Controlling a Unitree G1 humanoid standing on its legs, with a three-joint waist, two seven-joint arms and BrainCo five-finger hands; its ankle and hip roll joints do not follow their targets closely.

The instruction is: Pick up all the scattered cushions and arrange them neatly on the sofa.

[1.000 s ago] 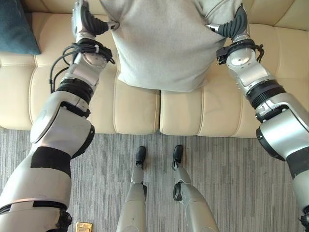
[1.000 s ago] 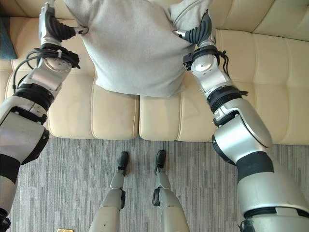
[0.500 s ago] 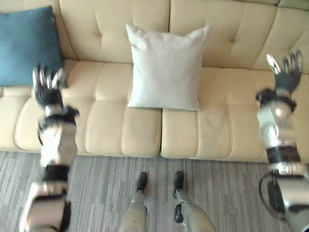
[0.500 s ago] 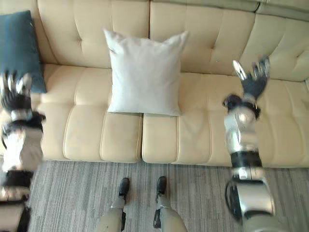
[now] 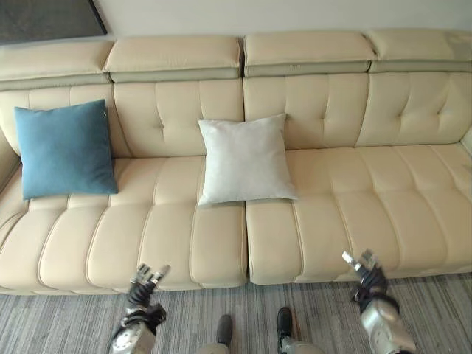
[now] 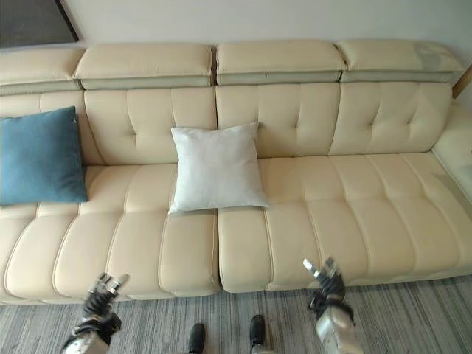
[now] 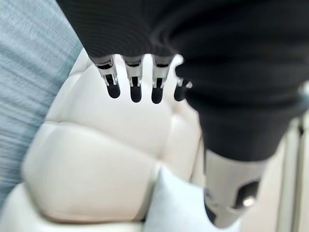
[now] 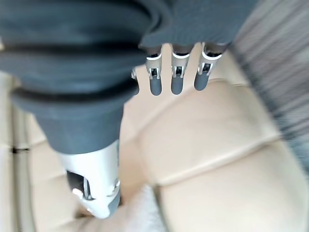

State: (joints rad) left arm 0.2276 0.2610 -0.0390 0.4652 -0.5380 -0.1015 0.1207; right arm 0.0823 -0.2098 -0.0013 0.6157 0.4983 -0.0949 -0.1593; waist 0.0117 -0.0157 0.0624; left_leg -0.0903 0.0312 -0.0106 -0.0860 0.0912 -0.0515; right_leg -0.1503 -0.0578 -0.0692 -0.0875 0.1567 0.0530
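Hands [image 5: 144,284] [image 5: 366,271] low before sofa [image 5: 310,221], fingers straight.

Colours of sofa, cushions and floor.
Cream sofa [image 5: 354,199]; blue cushion [image 5: 65,150]; white cushion [image 5: 245,159]; grey striped carpet [image 5: 66,321].

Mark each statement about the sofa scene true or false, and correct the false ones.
1. The white cushion leans against the backrest near the middle of the sofa. True.
2. The blue cushion lies on the floor. False: it stands on the sofa, at the robot's left end.
3. The left hand holds the white cushion. False: it hangs low by the sofa's front edge, fingers straight, holding nothing.
4. The right hand is open and holds nothing. True.
5. The two cushions touch each other. False: bare seat shows between them.
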